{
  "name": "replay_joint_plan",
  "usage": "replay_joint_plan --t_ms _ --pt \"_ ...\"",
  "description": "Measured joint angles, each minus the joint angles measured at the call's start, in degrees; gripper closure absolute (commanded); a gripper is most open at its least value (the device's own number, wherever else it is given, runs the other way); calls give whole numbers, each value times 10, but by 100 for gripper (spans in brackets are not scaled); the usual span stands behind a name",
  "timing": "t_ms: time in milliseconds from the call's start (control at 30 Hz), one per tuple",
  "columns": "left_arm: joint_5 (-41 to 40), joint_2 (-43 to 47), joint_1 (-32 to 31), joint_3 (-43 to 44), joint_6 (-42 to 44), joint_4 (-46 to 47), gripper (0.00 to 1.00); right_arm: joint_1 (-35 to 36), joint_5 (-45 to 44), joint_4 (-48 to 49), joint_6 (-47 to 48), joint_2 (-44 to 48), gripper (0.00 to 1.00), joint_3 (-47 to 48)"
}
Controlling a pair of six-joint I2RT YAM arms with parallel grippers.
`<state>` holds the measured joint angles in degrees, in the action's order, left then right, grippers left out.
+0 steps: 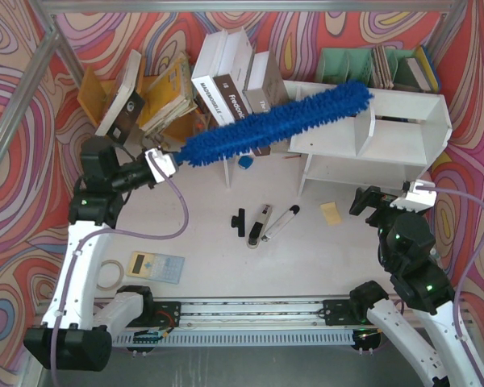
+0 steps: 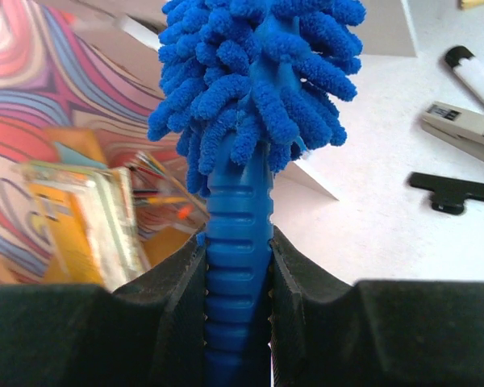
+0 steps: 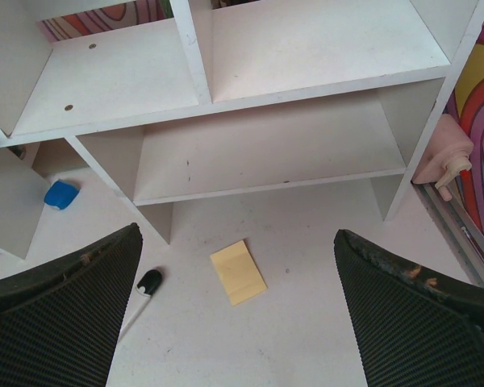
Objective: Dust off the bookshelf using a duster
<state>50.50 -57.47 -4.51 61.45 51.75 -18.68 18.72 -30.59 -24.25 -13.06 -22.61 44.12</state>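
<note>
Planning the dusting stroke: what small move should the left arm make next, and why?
Probably sweep the duster rightward along the bookshelf top. The left gripper is shut on its handle, and the tip reaches only partway across the top; the right end lies uncovered.

The bookshelf [image 1: 403, 133] is white and stands at the far right of the table with its open front facing near. It has two cubbies split by a central divider, above a lower shelf. The duster [image 1: 274, 121] is long, bright blue and fluffy, its ribbed blue handle clamped in the left claw [image 1: 171, 164]. It slants from the left toward the far right, tip over the middle of the bookshelf's top board.
</note>
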Motion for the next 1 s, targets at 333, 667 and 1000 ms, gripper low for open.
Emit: replay_joint_plan --t_ms 333,667,1000 --pt "-9 -31 3 121 27 -41 100 0 0 0 0 1 10 0" --pt "-12 -17 -3 55 33 -41 100 0 0 0 0 5 10 0" --pt "-45 23 -54 -84 5 -10 100 0 0 2 0 5 10 -2"
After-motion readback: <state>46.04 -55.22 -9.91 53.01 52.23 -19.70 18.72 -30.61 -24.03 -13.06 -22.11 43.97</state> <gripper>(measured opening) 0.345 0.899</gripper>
